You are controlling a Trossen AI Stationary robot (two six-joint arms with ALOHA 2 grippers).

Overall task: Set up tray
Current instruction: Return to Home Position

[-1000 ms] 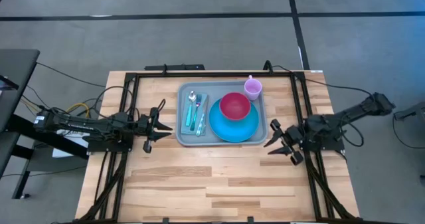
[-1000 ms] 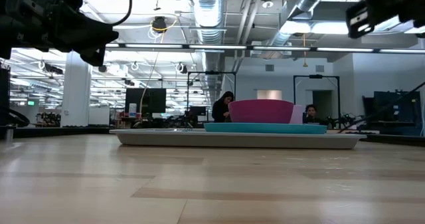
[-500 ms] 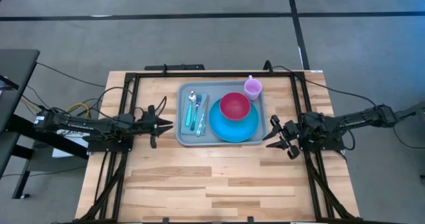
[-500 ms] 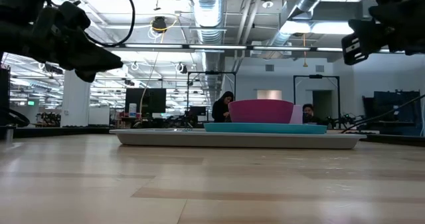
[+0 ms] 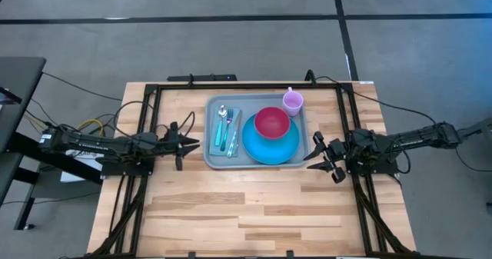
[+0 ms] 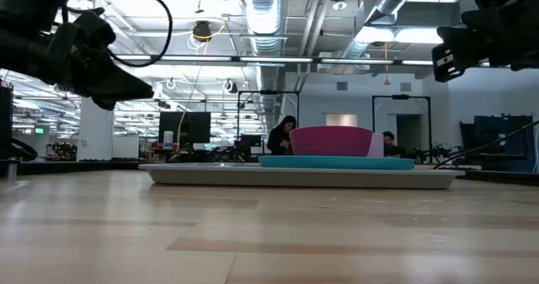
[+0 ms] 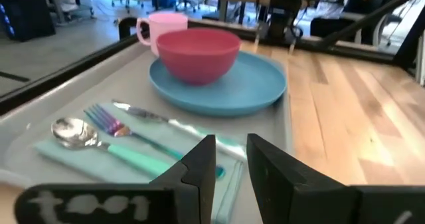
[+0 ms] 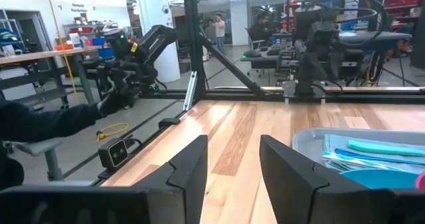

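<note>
Flanking the tray, the left jaws gape narrowly, the right jaws wider, both empty.

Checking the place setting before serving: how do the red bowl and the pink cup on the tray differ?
The red bowl is the wider and darker; the pink cup is narrower and pale. The bowl sits on the blue plate, the cup directly on the tray, at a corner. The cup has a handle; the bowl has none. Both stand upright.
</note>
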